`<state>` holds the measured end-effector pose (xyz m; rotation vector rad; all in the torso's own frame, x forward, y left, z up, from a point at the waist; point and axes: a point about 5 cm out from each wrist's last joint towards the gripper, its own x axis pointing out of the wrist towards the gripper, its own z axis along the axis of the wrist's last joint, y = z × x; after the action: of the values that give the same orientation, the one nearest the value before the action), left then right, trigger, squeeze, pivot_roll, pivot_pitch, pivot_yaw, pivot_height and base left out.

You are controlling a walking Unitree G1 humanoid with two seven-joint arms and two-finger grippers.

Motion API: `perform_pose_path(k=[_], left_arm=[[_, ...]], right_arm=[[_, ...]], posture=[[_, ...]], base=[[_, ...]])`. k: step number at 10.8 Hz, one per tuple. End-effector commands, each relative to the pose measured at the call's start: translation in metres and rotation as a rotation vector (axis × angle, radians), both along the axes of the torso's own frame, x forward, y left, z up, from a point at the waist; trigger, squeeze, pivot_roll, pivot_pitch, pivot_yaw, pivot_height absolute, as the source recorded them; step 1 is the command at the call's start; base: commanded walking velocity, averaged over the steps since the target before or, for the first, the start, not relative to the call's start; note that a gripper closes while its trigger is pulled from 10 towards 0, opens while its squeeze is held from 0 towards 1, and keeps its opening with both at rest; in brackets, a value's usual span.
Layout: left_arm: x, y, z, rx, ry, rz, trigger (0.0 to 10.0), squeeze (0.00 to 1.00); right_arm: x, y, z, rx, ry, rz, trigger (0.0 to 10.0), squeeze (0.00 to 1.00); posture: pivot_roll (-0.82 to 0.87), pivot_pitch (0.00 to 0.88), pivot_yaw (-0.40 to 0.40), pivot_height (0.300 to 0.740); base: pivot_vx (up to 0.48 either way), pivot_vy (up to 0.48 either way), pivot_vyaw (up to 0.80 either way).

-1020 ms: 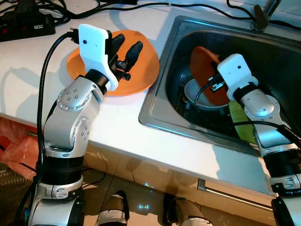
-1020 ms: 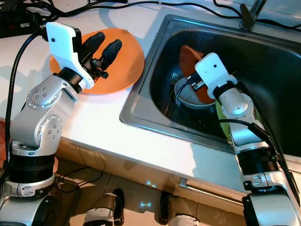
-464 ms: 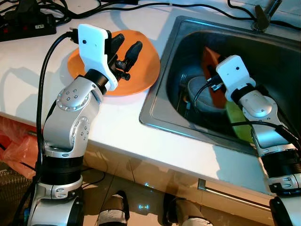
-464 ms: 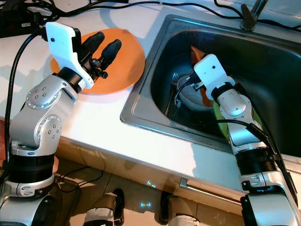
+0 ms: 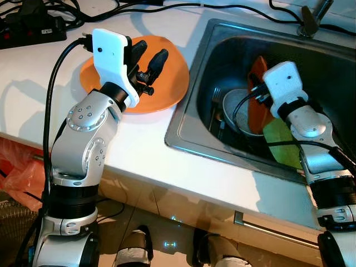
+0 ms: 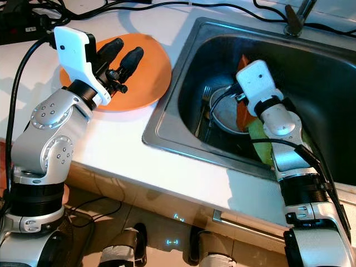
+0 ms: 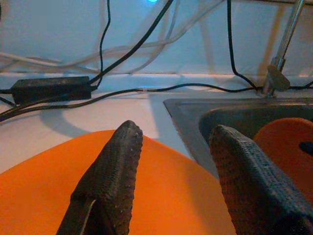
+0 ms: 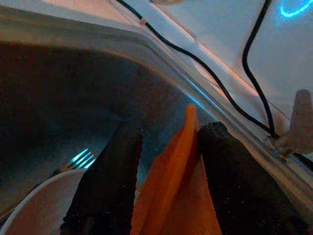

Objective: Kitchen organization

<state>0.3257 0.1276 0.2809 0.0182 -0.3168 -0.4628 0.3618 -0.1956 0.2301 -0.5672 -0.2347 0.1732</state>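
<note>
From the head camera, a white countertop point(image 5: 150, 144) runs along the left, with a stainless steel sink point(image 5: 183, 125) set into it on the right. A flat round orange plate point(image 5: 172, 83) lies on the counter just left of the sink's edge. The left gripper point(image 5: 149, 62) hovers over that plate, its two black fingers spread apart and holding nothing. A black power strip point(image 5: 33, 30) lies at the far left of the counter with black cables trailing past it. Inside the sink, the right gripper point(image 6: 238, 94) reaches down to a second orange plate point(image 5: 257, 103), which stands on edge, nearly upright. A white round bowl point(image 5: 236, 111) sits just left of it in the basin, a metal fork point(image 5: 216, 103) lies further left, and a yellow-green plate point(image 5: 281, 142) lies on the near right.

In the left wrist view, the two textured fingers point(image 7: 115, 176) stand wide apart above the orange plate on the counter, and the sink with its faucet stem point(image 7: 286, 41) lies beyond.

In the right wrist view, the black fingers point(image 8: 105, 181) sit on either side of the upright plate's thin edge point(image 8: 173, 166), pinching it. The white bowl's rim and the fork's tines point(image 8: 83, 159) show beside it in the dark basin.
</note>
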Motion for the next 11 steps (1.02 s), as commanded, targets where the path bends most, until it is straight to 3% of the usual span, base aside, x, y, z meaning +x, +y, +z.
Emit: perform_pose_path(k=[1, 4, 11], left_arm=[[-0.004, -0.003, -0.001, 0.008, -0.006, -0.020, 10.0, 0.00], [-0.004, -0.003, 0.000, 0.004, -0.008, -0.017, 10.0, 0.00], [-0.003, -0.005, -0.001, 0.001, -0.006, -0.022, 10.0, 0.00]], right_arm=[[0.001, -0.002, 0.003, 0.026, 0.001, -0.017, 10.0, 0.00], [0.002, -0.015, 0.010, 0.008, -0.046, -0.123, 10.0, 0.00], [0.001, -0.027, 0.029, 0.038, -0.175, -0.251, 10.0, 0.00]], posture=[[0.13, 0.264, -0.029, 0.740], [0.13, 0.263, -0.029, 0.740], [0.13, 0.259, -0.025, 0.740]], base=[[0.000, 0.000, 0.00], [0.000, 0.000, 0.00], [0.000, 0.000, 0.00]])
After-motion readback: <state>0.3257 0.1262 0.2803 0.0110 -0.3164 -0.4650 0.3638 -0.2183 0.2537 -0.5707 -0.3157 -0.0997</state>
